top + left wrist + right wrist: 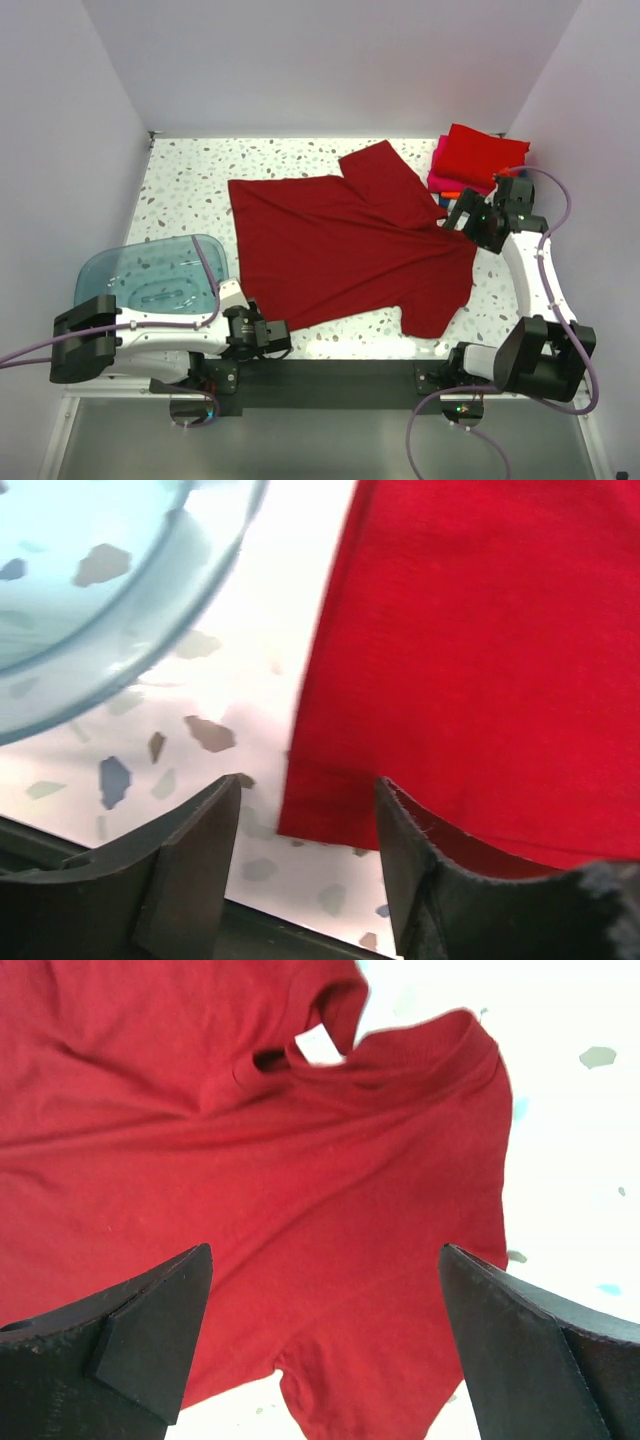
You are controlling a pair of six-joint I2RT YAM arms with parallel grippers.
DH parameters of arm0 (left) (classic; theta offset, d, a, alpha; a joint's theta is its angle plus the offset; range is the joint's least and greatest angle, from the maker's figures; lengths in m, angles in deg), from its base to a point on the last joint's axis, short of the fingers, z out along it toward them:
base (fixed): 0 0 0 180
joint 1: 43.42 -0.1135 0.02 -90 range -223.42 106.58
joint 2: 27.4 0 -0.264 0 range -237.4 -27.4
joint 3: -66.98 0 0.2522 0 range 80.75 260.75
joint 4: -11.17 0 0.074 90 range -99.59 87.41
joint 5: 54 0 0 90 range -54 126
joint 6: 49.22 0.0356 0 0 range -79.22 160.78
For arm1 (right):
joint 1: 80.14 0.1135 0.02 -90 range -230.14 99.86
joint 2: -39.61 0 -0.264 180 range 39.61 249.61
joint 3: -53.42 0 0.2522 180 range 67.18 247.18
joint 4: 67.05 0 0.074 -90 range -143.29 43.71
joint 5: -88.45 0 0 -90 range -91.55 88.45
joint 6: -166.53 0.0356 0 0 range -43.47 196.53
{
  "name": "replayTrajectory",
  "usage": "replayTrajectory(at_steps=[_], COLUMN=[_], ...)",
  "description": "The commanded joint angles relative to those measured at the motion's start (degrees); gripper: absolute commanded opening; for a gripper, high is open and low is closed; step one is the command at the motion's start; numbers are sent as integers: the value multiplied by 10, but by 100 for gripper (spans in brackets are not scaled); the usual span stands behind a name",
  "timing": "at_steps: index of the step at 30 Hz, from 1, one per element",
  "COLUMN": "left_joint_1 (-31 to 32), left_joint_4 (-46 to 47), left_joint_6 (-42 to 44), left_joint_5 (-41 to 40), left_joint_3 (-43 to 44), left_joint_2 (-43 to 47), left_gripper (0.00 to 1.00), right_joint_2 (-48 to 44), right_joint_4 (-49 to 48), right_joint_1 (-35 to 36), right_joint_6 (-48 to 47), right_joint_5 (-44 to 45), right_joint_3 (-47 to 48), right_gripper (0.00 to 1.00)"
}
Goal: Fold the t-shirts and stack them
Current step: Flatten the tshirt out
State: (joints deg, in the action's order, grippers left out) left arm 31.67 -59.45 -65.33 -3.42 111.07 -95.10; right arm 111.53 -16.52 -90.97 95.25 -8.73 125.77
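Lying spread across the speckled table point(180, 170), a dark red t-shirt point(345, 250) fills the middle. The left gripper point(305, 850), jaws partly apart and empty, sits at its near hem corner beside a blue tub point(150, 275). The right gripper point(325, 1340) gapes wide near the collar. A stack of folded shirts point(478, 158) sits in the far right corner.

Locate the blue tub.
Top view: the translucent blue tub sits near-left on the table, just left of the spread dark red t-shirt and behind the left arm.

dark red t-shirt point(345, 245) spread flat near folded stack point(478, 160).
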Motion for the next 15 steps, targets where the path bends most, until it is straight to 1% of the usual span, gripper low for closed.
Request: replayTrajectory(at_steps=[1,5,10,15], left_joint_1=[3,3,3,3], left_joint_4=[-33,-17,22,65], left_joint_6=[-50,-47,-15,17], left_joint_5=[-22,-21,-15,-4], left_joint_3=[-7,-12,-15,-8], left_joint_2=[11,9,3,-30], left_gripper=[59,56,54,52], right_joint_2=[-23,-29,-28,-24], right_joint_4=[15,10,10,8], right_joint_1=[-1,-1,-2,-2], right_joint_6=[-12,-11,-10,0], right_joint_5=[-26,-34,-19,-18], right_joint_3=[-12,-25,-44,-71], right_gripper=[99,99,99,99])
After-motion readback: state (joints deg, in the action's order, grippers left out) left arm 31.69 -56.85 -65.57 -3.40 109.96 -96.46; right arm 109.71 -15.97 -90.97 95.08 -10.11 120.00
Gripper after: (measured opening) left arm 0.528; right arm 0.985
